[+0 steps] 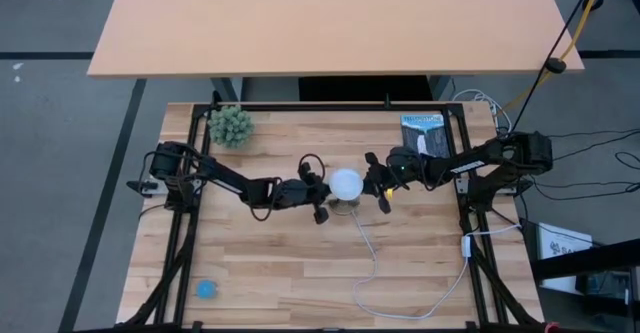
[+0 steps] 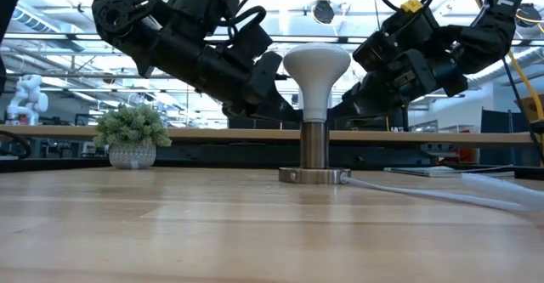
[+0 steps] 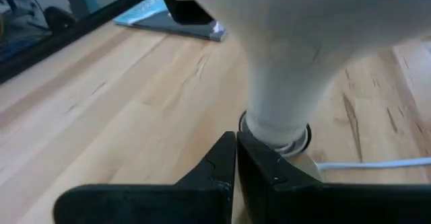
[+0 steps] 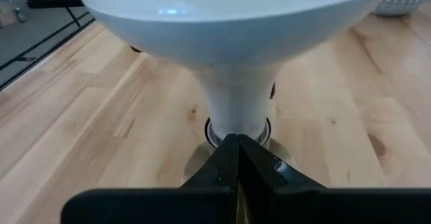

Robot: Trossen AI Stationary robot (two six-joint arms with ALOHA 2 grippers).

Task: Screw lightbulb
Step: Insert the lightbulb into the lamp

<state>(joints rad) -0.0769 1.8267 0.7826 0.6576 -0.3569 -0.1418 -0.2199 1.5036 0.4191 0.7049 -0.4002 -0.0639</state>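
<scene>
Bulb seated upright in its socket, both grippers drawn up beside it with fingers pressed together.

Nearest in the low view, the socket point(image 2: 315, 157) stands on the table point(image 1: 300, 273) with its cord point(image 1: 372, 258) trailing toward 5 o'clock; the lightbulb point(image 1: 346, 184) stands upright in it at table centre. The left gripper point(image 1: 318, 195) sits at the bulb's 9 o'clock, the right gripper point(image 1: 378, 185) at 3 o'clock, each closed on nothing. The screwing looks unfinished or just beginning; next, both grippers likely stay shut and turn the bulb between them.
</scene>
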